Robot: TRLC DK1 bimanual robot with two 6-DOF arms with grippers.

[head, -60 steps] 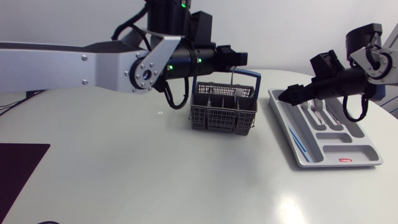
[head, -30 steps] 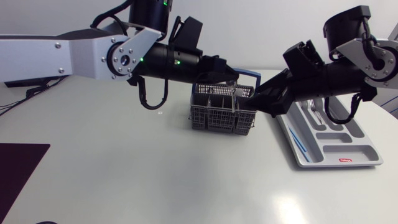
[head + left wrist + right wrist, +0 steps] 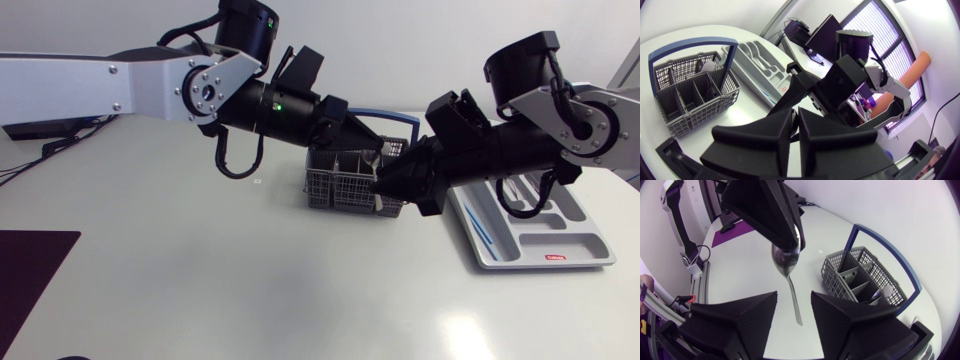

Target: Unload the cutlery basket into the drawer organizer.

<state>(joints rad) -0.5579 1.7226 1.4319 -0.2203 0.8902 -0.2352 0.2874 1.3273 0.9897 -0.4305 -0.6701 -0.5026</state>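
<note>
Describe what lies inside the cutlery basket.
One spoon stands in one compartment of the cutlery basket; the other compartments show only mesh. Dividers hide its handle, and in the head view the left arm and right arm cover part of the basket.

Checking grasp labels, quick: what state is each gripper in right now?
Left gripper: shut on the spoon.
Right gripper: open, gripping nothing.

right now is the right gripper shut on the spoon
No, the right gripper is open, fingers apart either side of the spoon without touching; the left gripper holds its bowl.
</note>
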